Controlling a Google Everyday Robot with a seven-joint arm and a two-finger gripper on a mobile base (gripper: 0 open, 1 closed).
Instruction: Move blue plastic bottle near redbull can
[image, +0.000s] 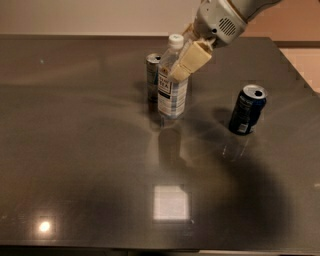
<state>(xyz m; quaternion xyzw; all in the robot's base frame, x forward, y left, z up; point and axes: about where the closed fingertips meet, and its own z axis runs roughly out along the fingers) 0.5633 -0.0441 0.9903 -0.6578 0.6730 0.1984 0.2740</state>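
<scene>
Landmark: redbull can (153, 75), upright, far-centre of dark table (75, 150).

Just R of the can, slightly nearer the camera: blue plastic bottle (172, 95), upright, white cap on top, label facing the camera. Bottle overlaps the can's R edge in view; can't tell if they touch. Can't tell if the base sits on the tabletop or just above it.

Gripper (182, 59) up and R of the can, clamped on the bottle's shoulder; tan finger (192, 56) lies across the front, arm coming in from upper R.

Well R of the can, nearer the camera: dark blue soda can (247, 109), upright, standing alone.
</scene>
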